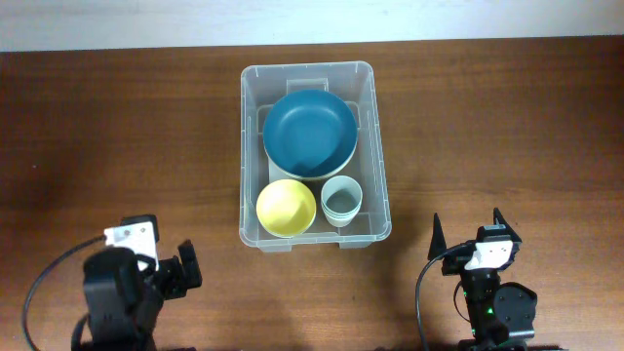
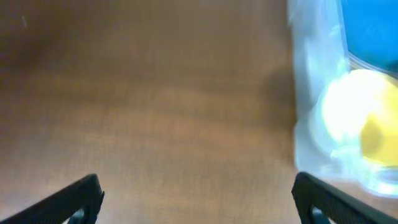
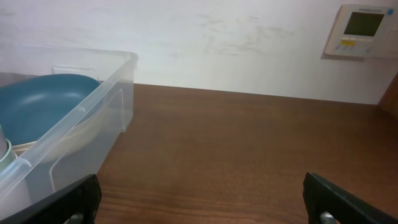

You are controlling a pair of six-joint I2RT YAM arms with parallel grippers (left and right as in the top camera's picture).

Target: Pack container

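Note:
The clear plastic container [image 1: 255,156] stands at the table's middle. Inside it are a large dark blue bowl [image 1: 309,132], a yellow bowl [image 1: 286,207] and a pale green cup [image 1: 342,200]. The container also shows at the right of the left wrist view [image 2: 308,81] and at the left of the right wrist view [image 3: 93,109]. My left gripper [image 1: 175,268] is open and empty at the front left, with bare wood between its fingers [image 2: 196,199]. My right gripper [image 1: 466,234] is open and empty at the front right [image 3: 199,199].
The brown wooden table [image 1: 487,127] surrounds the container on all sides. A white wall with a thermostat panel [image 3: 362,30] runs behind the table's far edge.

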